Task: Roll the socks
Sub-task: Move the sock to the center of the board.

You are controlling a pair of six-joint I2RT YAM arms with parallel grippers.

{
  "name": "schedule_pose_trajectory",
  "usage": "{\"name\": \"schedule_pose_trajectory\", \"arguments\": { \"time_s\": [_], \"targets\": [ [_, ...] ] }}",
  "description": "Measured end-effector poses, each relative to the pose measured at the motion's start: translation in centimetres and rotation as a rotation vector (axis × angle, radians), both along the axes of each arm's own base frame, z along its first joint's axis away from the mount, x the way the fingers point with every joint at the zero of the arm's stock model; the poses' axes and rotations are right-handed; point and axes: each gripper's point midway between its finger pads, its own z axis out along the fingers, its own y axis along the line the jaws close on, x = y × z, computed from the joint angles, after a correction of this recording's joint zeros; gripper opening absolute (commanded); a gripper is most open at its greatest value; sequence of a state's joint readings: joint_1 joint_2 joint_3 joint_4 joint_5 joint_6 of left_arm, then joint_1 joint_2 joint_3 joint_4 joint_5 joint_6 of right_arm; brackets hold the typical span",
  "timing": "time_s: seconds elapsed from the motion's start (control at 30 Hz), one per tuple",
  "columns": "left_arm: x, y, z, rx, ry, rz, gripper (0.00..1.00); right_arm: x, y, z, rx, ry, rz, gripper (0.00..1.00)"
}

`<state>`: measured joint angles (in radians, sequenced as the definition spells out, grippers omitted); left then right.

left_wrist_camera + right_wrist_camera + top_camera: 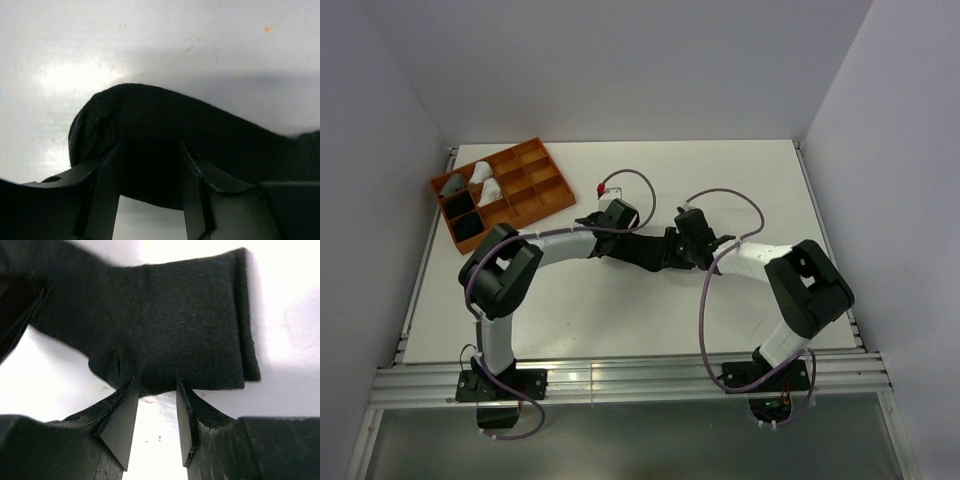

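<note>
A black sock (165, 125) lies on the white table (620, 310) at its middle, where both arms meet. In the left wrist view its rounded, folded end fills the space between the fingers (102, 190), and my left gripper (150, 147) is part open around it. The right wrist view shows the sock's cuff end (190, 325) lying flat, with the fabric puckered at the near edge. There my right gripper (156, 381) is part open at that edge, its tips apart. From above, the left gripper (645, 250) and right gripper (675, 250) sit close together and the sock is mostly hidden under them.
An orange divided tray (552, 198) stands at the back left, holding a white rolled sock (486, 180), a grey one (453, 185) and a dark one (468, 228). White walls enclose the table on three sides. Cables loop over both arms.
</note>
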<state>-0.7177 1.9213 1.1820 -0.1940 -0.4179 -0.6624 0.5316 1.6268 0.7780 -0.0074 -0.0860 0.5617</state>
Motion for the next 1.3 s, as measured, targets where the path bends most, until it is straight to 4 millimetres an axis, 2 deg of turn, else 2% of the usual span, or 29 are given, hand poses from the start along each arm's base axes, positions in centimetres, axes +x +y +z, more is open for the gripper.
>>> {"name": "schedule_pose_trajectory", "arguments": {
  "time_s": [0.13, 0.27, 0.33, 0.4, 0.47, 0.53, 0.67, 0.8, 0.97, 1.03, 1.1, 1.3],
  "targets": [
    [1.6, -0.7, 0.1, 0.028, -0.032, -0.082, 0.54, -1.6, 0.5, 0.1, 0.068, 0.031, -0.024, 0.44],
    [2.4, -1.4, 0.5, 0.053, -0.066, -0.201, 0.57, -5.6, 1.8, 0.5, 0.117, 0.08, 0.017, 0.45],
    [3.2, -1.6, 1.0, 0.057, -0.098, -0.256, 0.61, -7.1, 2.5, 1.4, 0.144, 0.079, 0.046, 0.45],
    [4.2, -1.6, 1.5, 0.06, -0.129, -0.29, 0.64, -8.1, 3.0, 3.2, 0.185, 0.039, 0.069, 0.45],
    [5.0, -1.2, 2.0, 0.069, -0.157, -0.312, 0.67, -8.2, 2.5, 5.4, 0.217, -0.03, 0.058, 0.45],
    [5.5, -0.8, 2.4, 0.071, -0.168, -0.318, 0.7, -7.9, 1.5, 8.2, 0.245, -0.126, 0.027, 0.46],
    [5.4, -1.6, 4.1, 0.035, -0.179, -0.311, 0.72, -7.2, -1.5, 11.7, 0.255, -0.269, -0.069, 0.48],
    [4.3, -5.2, 6.8, -0.041, -0.189, -0.282, 0.66, -6.9, -5.0, 12.7, 0.213, -0.344, -0.179, 0.48],
    [0.5, -12.0, 8.5, -0.152, -0.19, -0.328, 0.6, -7.0, -7.8, 12.2, 0.163, -0.367, -0.263, 0.48],
    [-0.6, -14.2, 8.2, -0.18, -0.174, -0.357, 0.58, -7.2, -8.4, 12.1, 0.158, -0.369, -0.276, 0.48],
    [-0.7, -15.2, 7.1, -0.187, -0.155, -0.369, 0.56, -7.4, -8.8, 11.8, 0.154, -0.372, -0.286, 0.48],
    [-1.2, -15.2, 1.5, -0.151, -0.049, -0.403, 0.55, -8.2, -9.6, 10.5, 0.134, -0.362, -0.29, 0.48]
  ]
}}
